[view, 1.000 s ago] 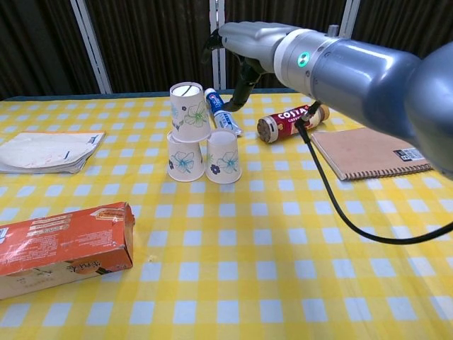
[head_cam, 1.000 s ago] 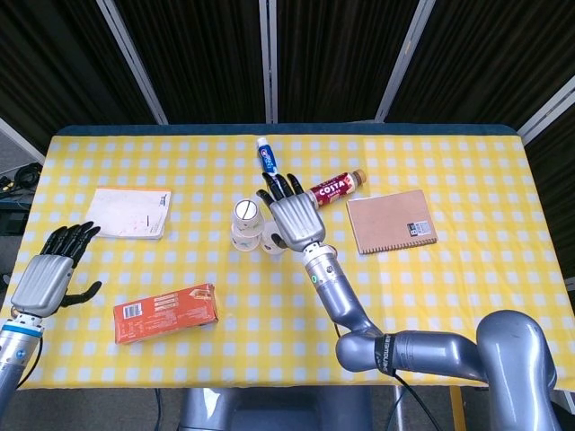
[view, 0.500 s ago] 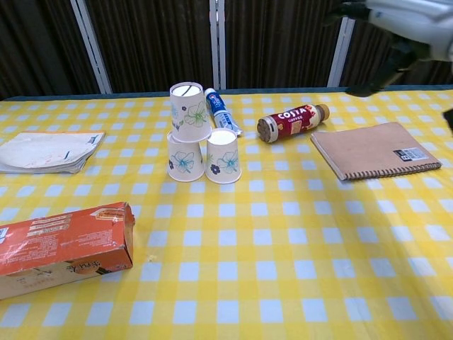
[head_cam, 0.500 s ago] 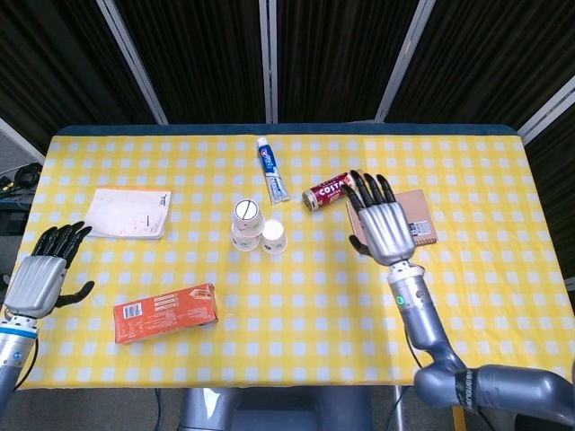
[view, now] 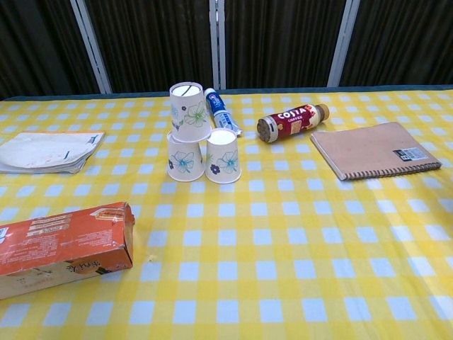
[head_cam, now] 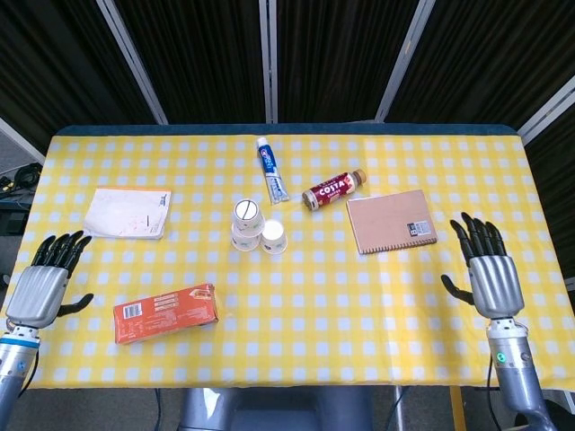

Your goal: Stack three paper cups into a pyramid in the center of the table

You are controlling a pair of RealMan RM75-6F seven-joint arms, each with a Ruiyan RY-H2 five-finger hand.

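Sitting mid-worktop, white floral paper cup stack, top cup off-centre over the left base cup; left hand and right hand spread, empty, similarly far.

The left hand sits low at the left edge of the head view, back of the hand toward the camera, its dark fingers spread and pointing up and away while the thumb juts out to the side; it holds nothing. The right hand mirrors it near the right edge, back up, fingers fanned apart and thumb angled inward, also holding nothing, with its silver wrist running down out of the picture. Neither hand shows in the chest view.
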